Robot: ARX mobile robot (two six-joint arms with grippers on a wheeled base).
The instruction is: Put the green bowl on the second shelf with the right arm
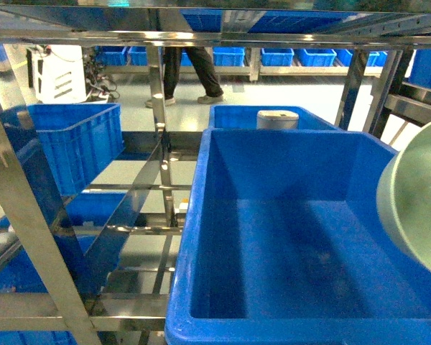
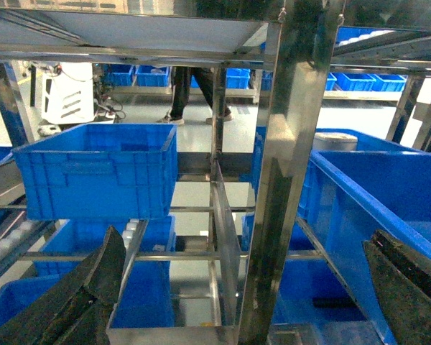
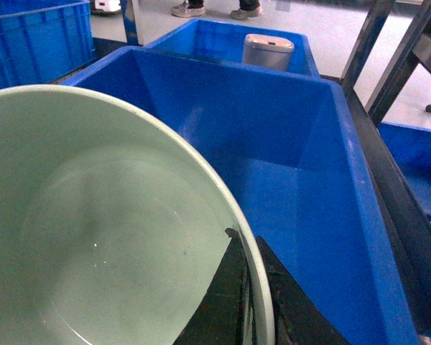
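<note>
Now gripping the bowl (image 3: 93, 230) by its near rim, right end effector (image 3: 248, 305) with one dark finger inside the wall and one outside, rim pinched between. Held aloft over the right side of the big blue crate (image 1: 273, 237) on the steel rack (image 1: 29, 208), tilted, clear of the crate floor. Left end effector (image 2: 237, 295) spread wide, gripping nothing, beside a rack upright (image 2: 287, 165).
</note>
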